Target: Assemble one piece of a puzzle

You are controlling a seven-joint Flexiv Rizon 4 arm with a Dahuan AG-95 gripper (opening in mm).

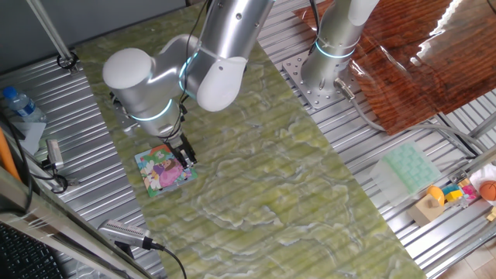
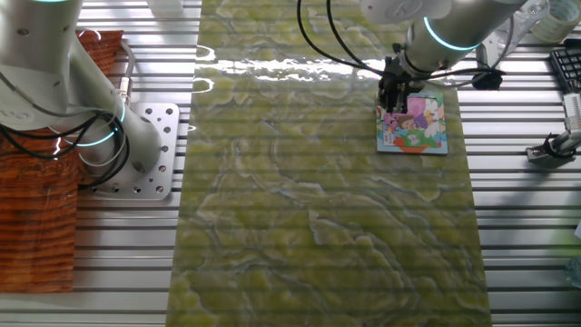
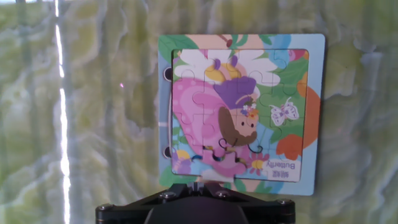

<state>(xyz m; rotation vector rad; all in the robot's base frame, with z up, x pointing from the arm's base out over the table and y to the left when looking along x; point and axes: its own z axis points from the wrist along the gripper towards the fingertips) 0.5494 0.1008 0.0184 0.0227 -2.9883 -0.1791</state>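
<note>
Brightness: even and bright in all three views.
Glare: white band across the far end of the green mat (image 2: 327,182) in the other fixed view; a thin vertical streak near the mat's left edge in the hand view.
Reflections: shiny red-brown sheet (image 1: 411,62) carries white highlights.
Focus: hand view slightly soft; puzzle (image 3: 242,109) readable.
Shadows: faint, short.
</note>
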